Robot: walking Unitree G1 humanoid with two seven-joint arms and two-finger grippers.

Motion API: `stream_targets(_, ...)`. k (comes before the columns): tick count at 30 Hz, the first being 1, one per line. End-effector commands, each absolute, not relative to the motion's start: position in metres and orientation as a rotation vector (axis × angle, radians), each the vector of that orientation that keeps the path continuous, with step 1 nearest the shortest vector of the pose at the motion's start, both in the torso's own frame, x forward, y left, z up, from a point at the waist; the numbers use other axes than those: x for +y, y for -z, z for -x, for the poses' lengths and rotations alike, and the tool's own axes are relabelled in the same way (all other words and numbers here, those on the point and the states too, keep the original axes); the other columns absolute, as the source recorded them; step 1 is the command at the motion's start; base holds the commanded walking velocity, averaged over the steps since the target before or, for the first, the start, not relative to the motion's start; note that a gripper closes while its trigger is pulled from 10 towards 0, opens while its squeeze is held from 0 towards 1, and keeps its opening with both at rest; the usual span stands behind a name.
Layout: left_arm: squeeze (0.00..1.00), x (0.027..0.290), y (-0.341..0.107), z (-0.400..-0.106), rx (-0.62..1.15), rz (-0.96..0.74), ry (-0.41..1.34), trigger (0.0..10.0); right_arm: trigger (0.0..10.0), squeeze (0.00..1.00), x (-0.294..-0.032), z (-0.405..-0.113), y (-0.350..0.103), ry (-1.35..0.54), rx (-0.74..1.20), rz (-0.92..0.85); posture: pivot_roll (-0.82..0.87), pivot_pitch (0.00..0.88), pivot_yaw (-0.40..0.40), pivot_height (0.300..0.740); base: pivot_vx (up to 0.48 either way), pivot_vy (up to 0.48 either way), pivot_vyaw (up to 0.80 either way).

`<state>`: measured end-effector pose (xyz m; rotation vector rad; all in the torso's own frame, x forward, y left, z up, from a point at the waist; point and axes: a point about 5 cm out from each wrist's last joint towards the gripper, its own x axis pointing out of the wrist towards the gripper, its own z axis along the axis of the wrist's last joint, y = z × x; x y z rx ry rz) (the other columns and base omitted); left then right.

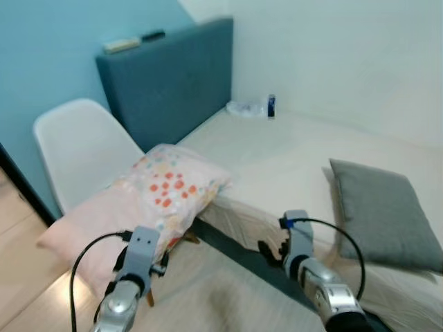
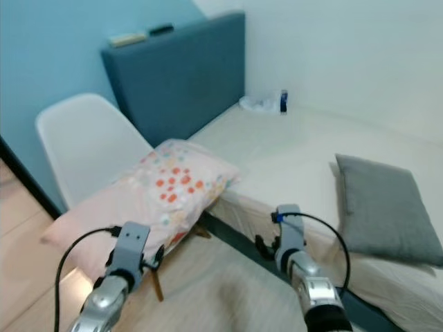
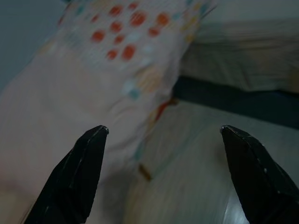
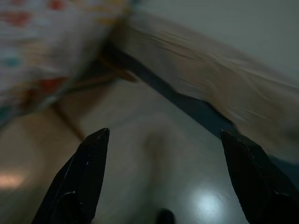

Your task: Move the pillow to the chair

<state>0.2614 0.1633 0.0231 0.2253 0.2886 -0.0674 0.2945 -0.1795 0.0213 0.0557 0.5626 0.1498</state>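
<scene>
A pink pillow with orange and teal dots lies across the seat of a white chair, one end leaning on the bed's edge. My left gripper is open, its black fingers spread wide just in front of the pillow and holding nothing. My right gripper is open too, above the wooden floor beside the bed frame. Both silver arms reach forward low in the eye views, clear of the pillow.
A bed with a cream sheet fills the right side, with a grey pillow on it and a dark blue headboard behind. A small can and clear wrapping sit at the bed's far corner. Blue wall on the left.
</scene>
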Motion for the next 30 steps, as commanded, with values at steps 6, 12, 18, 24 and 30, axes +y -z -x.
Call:
stream_targets(6,0.00,0.164,0.000,-0.252,0.364,-0.236,0.074,10.0,10.0,0.00,-0.193,-0.285,-0.007,-0.071,0.577,-0.080,-0.04,0.008,0.011,0.740,0.000,0.000,-0.76)
stream_targets(12,0.00,0.161,0.019,-0.232,0.438,-0.201,0.084,10.0,10.0,0.00,-0.207,-0.281,-0.009,-0.052,0.539,-0.086,-0.05,0.017,0.005,0.740,0.000,0.000,-0.76)
stream_targets(18,0.00,0.161,0.032,-0.217,0.499,-0.137,0.069,10.0,10.0,0.00,-0.221,-0.258,0.008,-0.034,0.593,-0.023,-0.07,0.027,0.005,0.740,0.000,0.000,-0.76)
stream_targets(24,0.00,0.167,0.036,-0.213,0.531,-0.045,0.025,10.0,10.0,0.00,-0.225,-0.237,0.021,0.020,0.610,-0.056,-0.08,0.033,0.015,0.740,0.000,0.000,-0.76)
stream_targets(30,0.00,0.167,0.035,-0.216,0.526,-0.043,0.026,10.0,10.0,0.00,-0.224,-0.240,0.020,0.023,0.609,-0.049,-0.07,0.021,0.012,0.740,0.000,0.000,-0.76)
